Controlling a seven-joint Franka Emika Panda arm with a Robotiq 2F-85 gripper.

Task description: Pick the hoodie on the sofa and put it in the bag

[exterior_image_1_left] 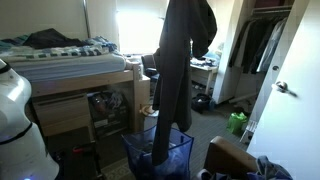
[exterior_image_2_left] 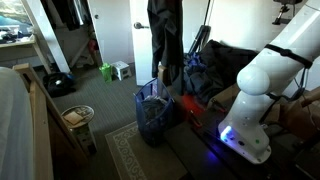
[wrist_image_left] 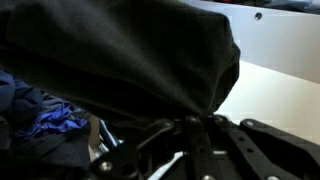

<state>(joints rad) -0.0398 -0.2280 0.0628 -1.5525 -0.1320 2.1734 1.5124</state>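
The hoodie (exterior_image_1_left: pixel 178 70) was seen hanging at full length in the air, a long dark drape that ran off the top edge of both exterior views (exterior_image_2_left: pixel 165 40). The claw itself was cut off by that top edge in both. Only the white arm (exterior_image_2_left: pixel 265 75) was shown in an exterior view, rising from its base beside the sofa (exterior_image_2_left: pixel 235 60).

In the wrist view the gripper (wrist_image_left: pixel 195 128) was seen at the lower edge, with dark fabric of the hoodie (wrist_image_left: pixel 110 50) filling most of the picture directly in front of it. The cloth was gathered into a bunch just where the fingers converged, and the jaws were closed tightly upon that bunch, with no gap to be made out between them. The garment was thus held by its upper part and hung straight down from the claw.

The blue mesh bag (exterior_image_1_left: pixel 180 150) was stood on the floor close by. In an exterior view the lowest end of the hoodie was seen in front of the bag. In an exterior view the bag (exterior_image_2_left: pixel 150 125) was placed just beside the sofa, and the hoodie's lower part was lost against the dark clothes piled there.
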